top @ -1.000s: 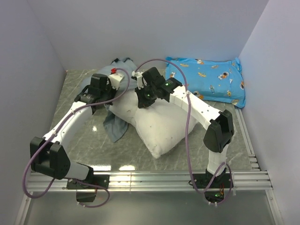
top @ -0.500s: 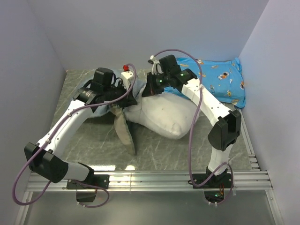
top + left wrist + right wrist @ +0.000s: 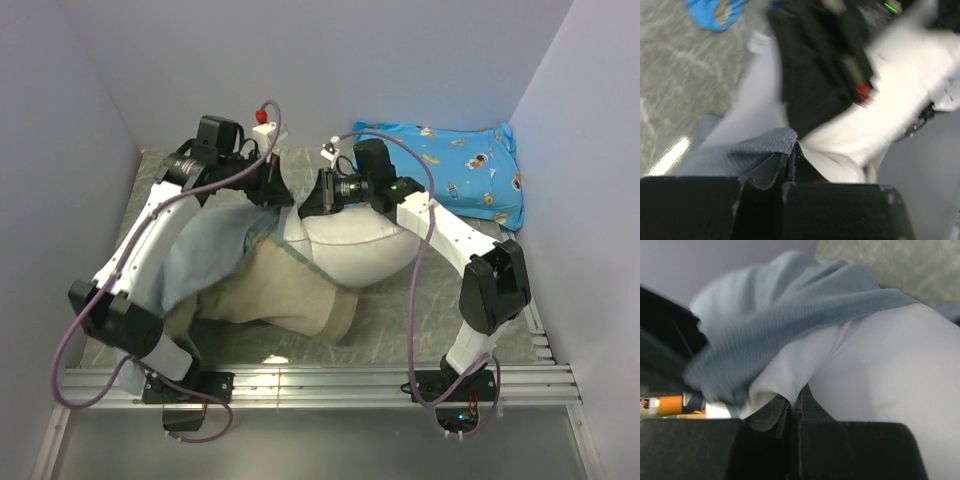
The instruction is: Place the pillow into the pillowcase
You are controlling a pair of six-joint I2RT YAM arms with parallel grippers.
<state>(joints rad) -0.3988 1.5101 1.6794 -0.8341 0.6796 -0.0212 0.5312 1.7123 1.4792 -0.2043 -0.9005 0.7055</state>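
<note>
one pillow, apparently one pillowcase

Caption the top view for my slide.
Left gripper pinches the pillowcase edge, right gripper the white pillow, blue cushion behind.

Over in the far right corner: bright blue cushion with cartoon prints, lying flat on the grey marbled table, close against the right wall. Glimpsed again, blurred, top left in the left wrist view. Along the near edge, silver rails.
</note>
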